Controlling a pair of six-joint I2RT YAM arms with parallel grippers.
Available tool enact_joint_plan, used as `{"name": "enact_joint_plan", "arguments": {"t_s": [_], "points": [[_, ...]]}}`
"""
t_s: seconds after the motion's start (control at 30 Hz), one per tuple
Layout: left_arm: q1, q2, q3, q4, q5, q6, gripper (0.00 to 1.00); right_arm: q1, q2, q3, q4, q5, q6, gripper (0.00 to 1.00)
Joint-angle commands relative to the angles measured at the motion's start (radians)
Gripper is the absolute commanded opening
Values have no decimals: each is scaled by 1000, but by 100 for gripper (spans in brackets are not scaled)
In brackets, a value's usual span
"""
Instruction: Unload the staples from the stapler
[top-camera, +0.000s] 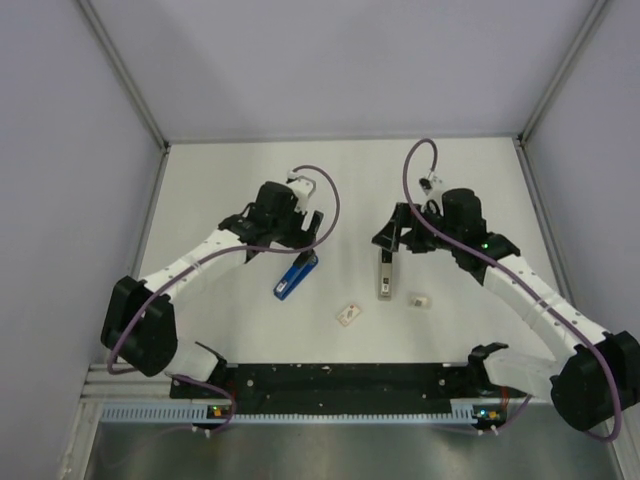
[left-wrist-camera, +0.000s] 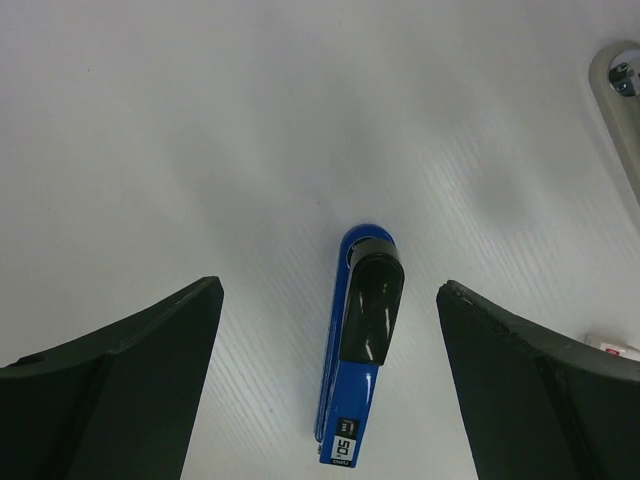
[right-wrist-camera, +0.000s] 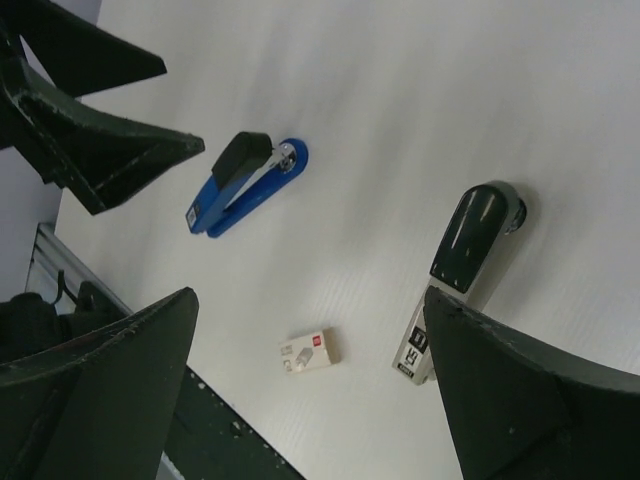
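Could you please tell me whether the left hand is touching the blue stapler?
Apart. The left wrist view shows the open left hand straddling the blue stapler, with bare white table visible between it and each finger.

Legible: "50" in black digits on white label at near end of blue stapler. Smaller print above and below that figure: too fine to read. End label on grey stapler: dark characters, blurred, unreadable. Small whitish box: red mark, print illegible.
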Motion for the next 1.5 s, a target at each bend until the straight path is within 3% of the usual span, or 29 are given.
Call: {"name": "enact_joint_plan", "arguments": {"t_s": [0.0, 0.43, 1.07, 1.17, 1.37, 1.4, 1.47], "points": [[-13, 34, 62, -40, -6, 121, 94, 63, -12, -25, -6, -30, -13, 95], [-16, 148, 58, -62, 189, 175, 94, 91, -18, -42, -11, -62, -21, 95], [-42, 205, 30, -89, 94, 186, 81, 90, -10, -57, -9, -85, -23, 95], [-45, 226, 41, -97, 82, 183, 73, 93, -12, -60, -9, -84, -23, 95], [-46, 252, 55, -105, 74, 183, 48, 91, -17, -65, -6, -84, -23, 95], [-45, 251, 56, -106, 73, 183, 42, 91, -15, -65, -7, -84, -23, 95], [-45, 245, 61, -106, 68, 181, 20, 91, -17, -65, -4, -81, -21, 95]]}}
